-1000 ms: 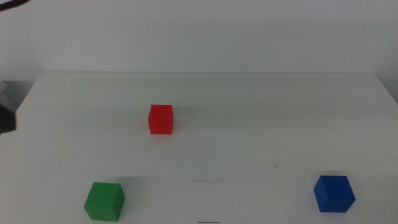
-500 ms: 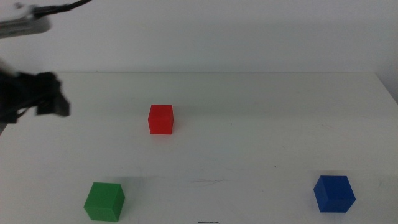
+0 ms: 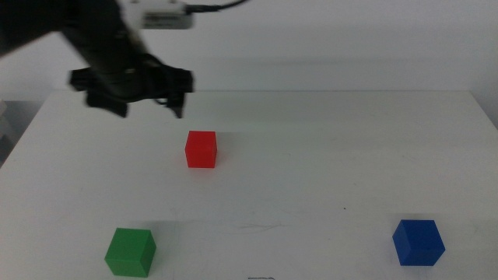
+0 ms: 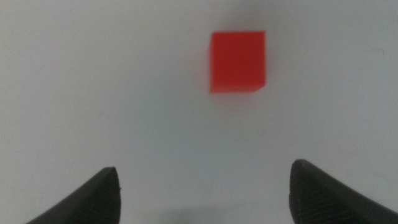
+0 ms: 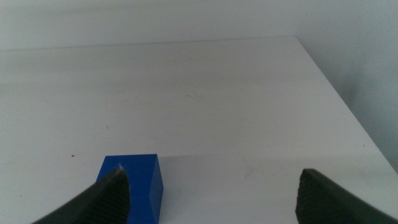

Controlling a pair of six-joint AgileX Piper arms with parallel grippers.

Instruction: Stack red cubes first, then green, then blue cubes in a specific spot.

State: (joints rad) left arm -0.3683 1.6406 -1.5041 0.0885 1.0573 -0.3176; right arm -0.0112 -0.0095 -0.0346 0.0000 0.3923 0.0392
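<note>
The red cube (image 3: 201, 148) rests on the white table, left of centre. My left gripper (image 3: 142, 99) hovers just behind and to the left of it, jaws spread wide and empty. The left wrist view has the red cube (image 4: 237, 61) ahead of the open left gripper (image 4: 205, 199), apart from both jaws. Near the front left edge lies the green cube (image 3: 131, 251), and the blue cube (image 3: 418, 242) is at the front right. In the right wrist view the open right gripper (image 5: 211, 202) waits, with the blue cube (image 5: 140, 183) beside one jaw.
The white table's (image 3: 327, 155) back edge meets a plain white wall. Its right edge (image 5: 339, 93) shows in the right wrist view. A cable runs from the left arm's wrist (image 3: 159, 17) toward the top of the middle view.
The left arm has swung in from the picture's left edge toward the right and now hangs near the red cube. The three cubes have not moved.
</note>
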